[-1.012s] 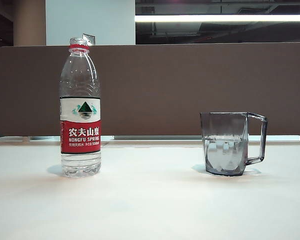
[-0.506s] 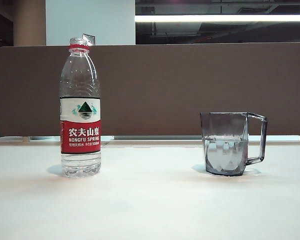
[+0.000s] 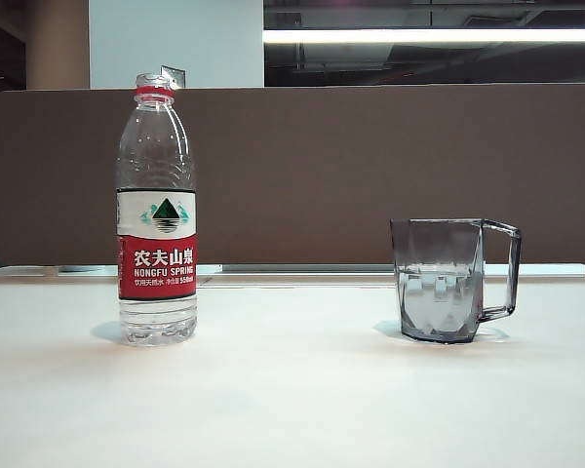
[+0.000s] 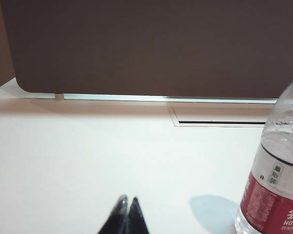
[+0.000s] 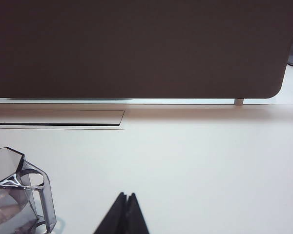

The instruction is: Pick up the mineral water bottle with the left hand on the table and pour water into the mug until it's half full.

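On the white counter (image 3: 292, 390) I see the mineral water bottle (image 3: 157, 210) standing upright, its cap off and its red neck ring showing, with the white-and-red label facing my exterior camera. Well apart from the bottle, toward the right side of that view, the smoky-grey mug (image 3: 445, 280) stands upright too, its squared handle pointing away from the bottle; there looks to be some water in its lower part, though through the faceted wall I cannot be sure of the level. Behind the bottle and the mug runs a brown partition (image 3: 370, 175) along the far edge of the counter. Neither arm shows in the exterior view. From the left wrist camera I see the left pincer (image 4: 127, 214) with its two dark tips pressed together, closed on nothing, low over bare counter, and the bottle (image 4: 276, 190) stands off to one side of it, near but not touching. From the right wrist camera the right pincer (image 5: 126, 212) is likewise closed with its tips meeting and nothing between them, and the mug (image 5: 19, 195) sits beside it with the handle turned toward the pincer, a clear gap between the two.
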